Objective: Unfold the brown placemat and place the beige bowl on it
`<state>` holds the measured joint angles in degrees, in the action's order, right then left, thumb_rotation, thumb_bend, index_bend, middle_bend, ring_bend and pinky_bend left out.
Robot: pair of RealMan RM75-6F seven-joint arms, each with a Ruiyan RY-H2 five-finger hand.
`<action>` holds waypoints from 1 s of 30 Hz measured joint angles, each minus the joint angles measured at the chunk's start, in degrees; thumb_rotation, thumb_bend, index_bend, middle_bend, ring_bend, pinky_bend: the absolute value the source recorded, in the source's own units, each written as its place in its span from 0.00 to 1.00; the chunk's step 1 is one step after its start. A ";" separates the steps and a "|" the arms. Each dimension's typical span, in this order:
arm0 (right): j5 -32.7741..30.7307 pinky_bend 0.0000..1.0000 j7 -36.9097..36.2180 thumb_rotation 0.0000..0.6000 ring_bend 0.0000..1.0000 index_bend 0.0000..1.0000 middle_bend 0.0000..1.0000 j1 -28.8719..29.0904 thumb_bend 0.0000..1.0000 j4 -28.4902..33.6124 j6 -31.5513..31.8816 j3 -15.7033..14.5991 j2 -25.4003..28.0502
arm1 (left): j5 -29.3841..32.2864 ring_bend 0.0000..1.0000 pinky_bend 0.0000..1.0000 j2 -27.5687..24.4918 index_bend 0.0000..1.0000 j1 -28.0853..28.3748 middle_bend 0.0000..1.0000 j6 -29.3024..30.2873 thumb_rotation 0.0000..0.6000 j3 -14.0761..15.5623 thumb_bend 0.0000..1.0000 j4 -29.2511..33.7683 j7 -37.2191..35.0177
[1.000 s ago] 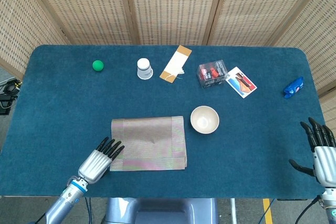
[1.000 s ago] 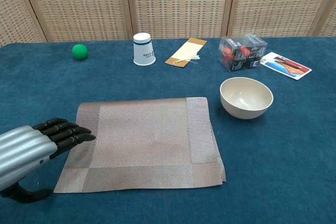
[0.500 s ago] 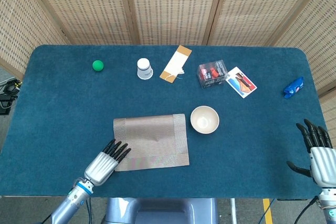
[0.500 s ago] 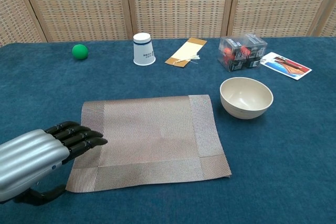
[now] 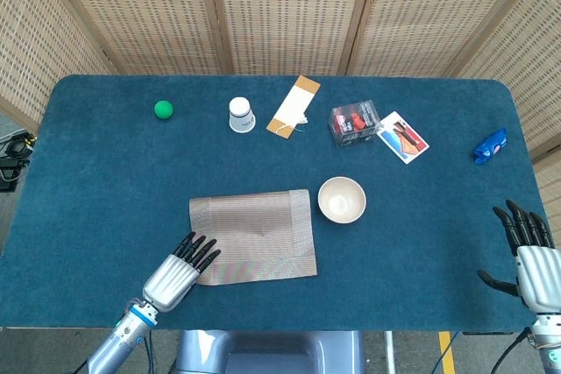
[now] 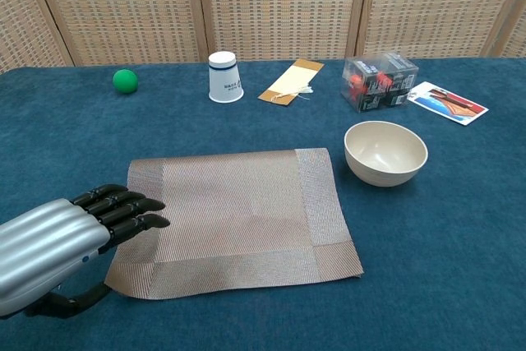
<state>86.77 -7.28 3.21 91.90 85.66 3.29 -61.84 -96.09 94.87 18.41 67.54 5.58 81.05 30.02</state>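
The left robot hand is reaching over the near-left corner of the brown placemat, its dark fingers lying straight above that corner and its thumb tucking under the edge, which is lifting slightly off the table; whether it is actually gripping the mat cannot be told. The brown placemat is lying on the blue table, still doubled with a fold along its far side. Just beside its far-right corner, the beige bowl is sitting upright on the bare cloth. At the table's near-right edge, the right robot hand is hovering with fingers spread, holding nothing.
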 measured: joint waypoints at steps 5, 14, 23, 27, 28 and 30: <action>-0.09 0.00 -0.11 1.00 0.00 0.07 0.00 0.03 0.08 0.06 -0.18 0.00 0.07 | 0.41 0.00 0.00 0.55 0.20 -0.01 0.00 0.36 1.00 -0.20 0.50 -0.24 -0.47; -0.32 0.00 -0.30 1.00 0.00 0.07 0.00 0.12 0.08 0.38 -0.81 -0.13 0.30 | 0.51 0.00 0.00 1.63 0.50 -0.10 0.00 1.45 1.00 -0.43 0.55 -0.95 -0.35; -0.37 0.00 -0.38 1.00 0.00 0.07 0.00 0.15 0.08 0.66 -1.15 -0.25 0.50 | 0.00 0.00 0.00 2.50 0.60 -0.43 0.00 3.35 1.00 -0.49 0.56 -2.05 -0.37; -0.33 0.00 -0.24 1.00 0.00 0.07 0.00 0.19 0.08 0.84 -1.39 -0.37 0.60 | -0.21 0.00 0.00 2.85 0.61 -0.64 0.00 3.94 1.00 -0.45 0.56 -2.69 -0.55; -0.35 0.00 -0.21 1.00 0.00 0.07 0.00 0.19 0.08 0.89 -1.44 -0.39 0.63 | -0.24 0.00 0.00 2.89 0.61 -0.66 0.00 4.07 1.00 -0.43 0.56 -2.83 -0.69; -0.43 0.00 -0.20 1.00 0.00 0.07 0.00 0.19 0.08 0.96 -1.51 -0.40 0.73 | -0.26 0.00 0.00 2.81 0.61 -0.67 0.00 4.27 1.00 -0.47 0.56 -2.90 -0.92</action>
<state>86.35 -7.49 3.40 92.87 84.15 2.89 -61.11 -96.36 97.68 17.73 71.81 5.10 78.16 29.10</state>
